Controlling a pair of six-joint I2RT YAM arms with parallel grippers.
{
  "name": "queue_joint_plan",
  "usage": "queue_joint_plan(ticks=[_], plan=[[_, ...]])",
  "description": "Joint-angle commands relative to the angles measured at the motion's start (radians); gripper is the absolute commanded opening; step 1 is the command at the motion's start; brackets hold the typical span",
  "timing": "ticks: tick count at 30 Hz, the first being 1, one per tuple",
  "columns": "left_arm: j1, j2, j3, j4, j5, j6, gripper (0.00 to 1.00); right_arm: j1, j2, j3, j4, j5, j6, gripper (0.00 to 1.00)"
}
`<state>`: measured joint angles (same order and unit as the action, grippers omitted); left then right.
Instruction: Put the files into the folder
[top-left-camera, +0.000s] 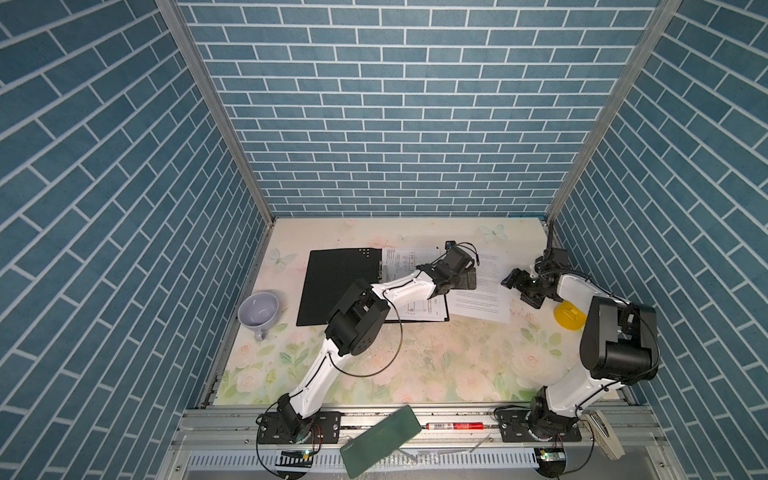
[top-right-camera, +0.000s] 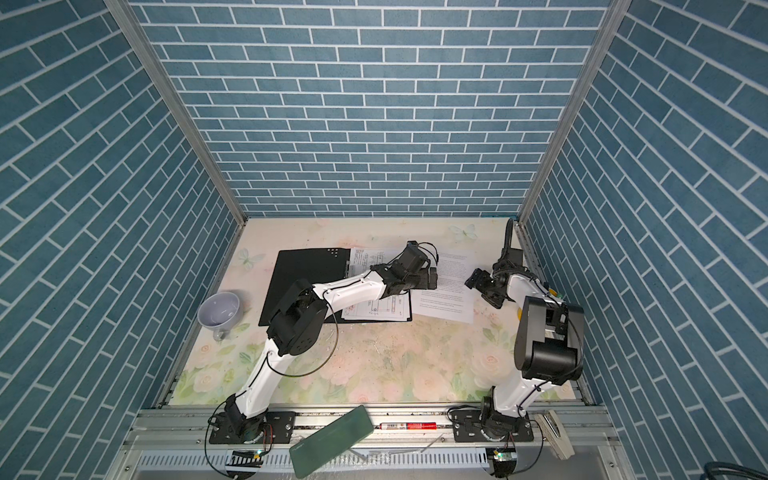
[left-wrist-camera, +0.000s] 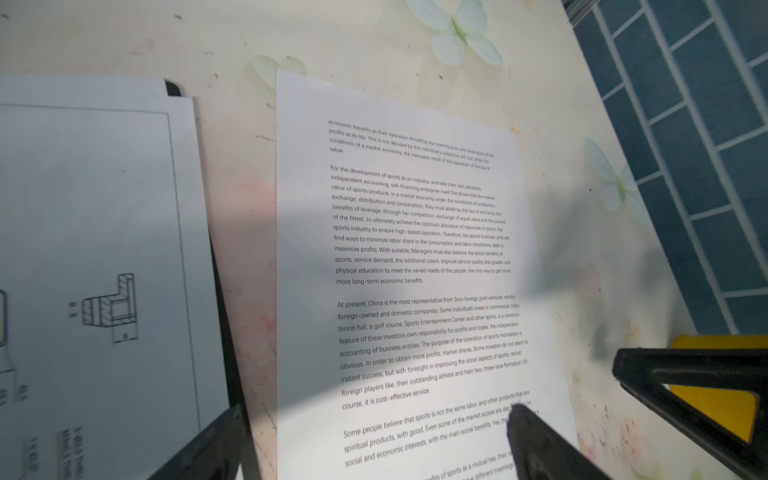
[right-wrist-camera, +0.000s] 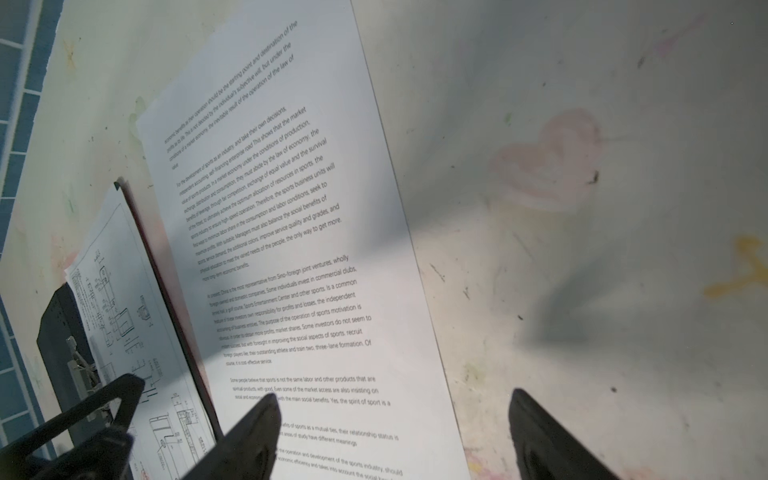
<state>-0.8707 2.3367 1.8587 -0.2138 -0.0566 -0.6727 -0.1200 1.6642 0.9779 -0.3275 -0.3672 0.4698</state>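
Folder (top-left-camera: 340, 286) lay open toward far edge of tabletop (top-left-camera: 415, 365), drawing sheet (top-left-camera: 419, 309) on it; text sheet (top-left-camera: 486, 299) just beside, outside. My left fingers (left-wrist-camera: 540, 449) and right fingers (right-wrist-camera: 249, 440) hung spread, empty, flanking that sheet, presumably to shift it in.

A pale lilac mug (top-left-camera: 257, 309) is sitting near the left edge of the floral tabletop (top-left-camera: 436, 361), a yellow plastic object (top-left-camera: 568, 316) is lying by its right edge, and a dark green slab (top-left-camera: 380, 441) is resting slantwise across the front rail (top-left-camera: 469, 415), just beside a red marker (top-left-camera: 455, 426).
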Motion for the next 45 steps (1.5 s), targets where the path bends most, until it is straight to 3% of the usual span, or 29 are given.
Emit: queue_joint_plan(ticks=[1, 18, 39, 45], plan=[[-0.005, 0.033, 0.043, -0.063, 0.011, 0.02, 1.0, -0.003, -0.022, -0.036, 0.032, -0.032, -0.022, 0.86], [-0.017, 0.136, 0.162, -0.193, 0.061, 0.012, 1.0, -0.024, 0.026, -0.052, 0.023, -0.081, 0.007, 0.84], [-0.035, 0.135, 0.118, -0.182, 0.142, -0.054, 1.0, -0.047, 0.07, -0.1, 0.045, -0.176, 0.029, 0.81], [-0.036, 0.108, 0.105, -0.204, 0.096, -0.046, 1.0, -0.056, 0.062, -0.096, 0.022, -0.15, 0.008, 0.81]])
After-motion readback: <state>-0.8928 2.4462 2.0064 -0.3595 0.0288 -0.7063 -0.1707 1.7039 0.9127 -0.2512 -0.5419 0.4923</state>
